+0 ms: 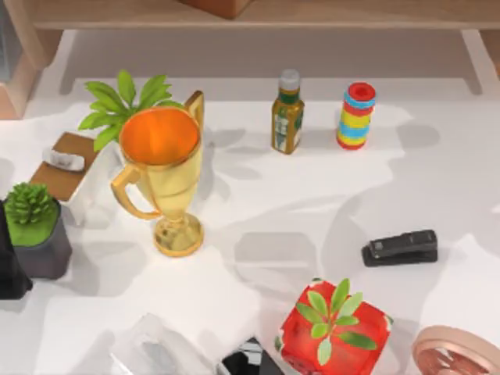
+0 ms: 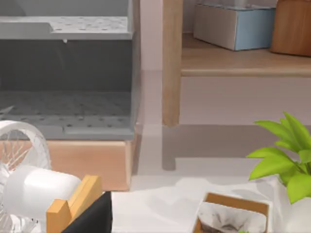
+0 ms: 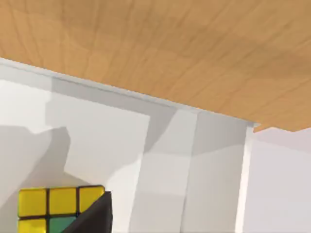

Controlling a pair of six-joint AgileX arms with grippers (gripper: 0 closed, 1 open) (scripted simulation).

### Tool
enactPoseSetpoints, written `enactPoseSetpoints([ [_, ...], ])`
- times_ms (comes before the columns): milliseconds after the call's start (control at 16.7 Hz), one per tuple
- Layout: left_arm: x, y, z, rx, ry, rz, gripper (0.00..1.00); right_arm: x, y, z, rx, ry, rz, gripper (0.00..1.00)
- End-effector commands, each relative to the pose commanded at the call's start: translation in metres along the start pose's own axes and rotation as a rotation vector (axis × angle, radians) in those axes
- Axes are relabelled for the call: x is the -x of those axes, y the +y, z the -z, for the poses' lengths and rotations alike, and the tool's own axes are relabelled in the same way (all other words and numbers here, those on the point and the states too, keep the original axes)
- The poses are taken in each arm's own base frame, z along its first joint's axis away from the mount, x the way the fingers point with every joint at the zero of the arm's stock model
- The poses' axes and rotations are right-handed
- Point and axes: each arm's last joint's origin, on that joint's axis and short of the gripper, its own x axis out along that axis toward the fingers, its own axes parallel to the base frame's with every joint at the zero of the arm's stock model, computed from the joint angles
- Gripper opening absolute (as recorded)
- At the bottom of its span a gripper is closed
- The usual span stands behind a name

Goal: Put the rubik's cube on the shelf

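The rubik's cube [image 3: 58,208], with yellow and green squares between dark grid lines, shows close up in the right wrist view. My right gripper is shut on it, one dark finger [image 3: 95,218] lying across its side. The light-brown shelf [image 3: 170,48] board spreads just beyond the cube, with the white tabletop below. In the top view the shelf [image 1: 328,14] runs along the far edge on pale side supports. My left arm [image 1: 9,262] is parked at the table's left edge, facing the shelf [image 2: 243,63].
On the table stand a gold trophy [image 1: 160,172], a bottle [image 1: 287,117], a striped cylinder [image 1: 357,116], a black stapler [image 1: 400,248], a red planter [image 1: 334,328] and a dark planter [image 1: 35,230]. A box [image 2: 233,24] rests on the shelf's left part.
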Motion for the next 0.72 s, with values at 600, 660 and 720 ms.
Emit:
enactPoseSetpoints([
  [600, 0.0, 0.0, 0.0, 0.0, 0.0, 0.0, 1.0, -0.075, 0.043, 0.023, -0.049, 0.401, -0.243, 1.0],
  [660, 0.0, 0.0, 0.0, 0.0, 0.0, 0.0, 1.0, -0.075, 0.043, 0.023, -0.049, 0.401, -0.243, 1.0],
  [720, 0.0, 0.0, 0.0, 0.0, 0.0, 0.0, 1.0, -0.075, 0.043, 0.023, -0.049, 0.401, -0.243, 1.0],
])
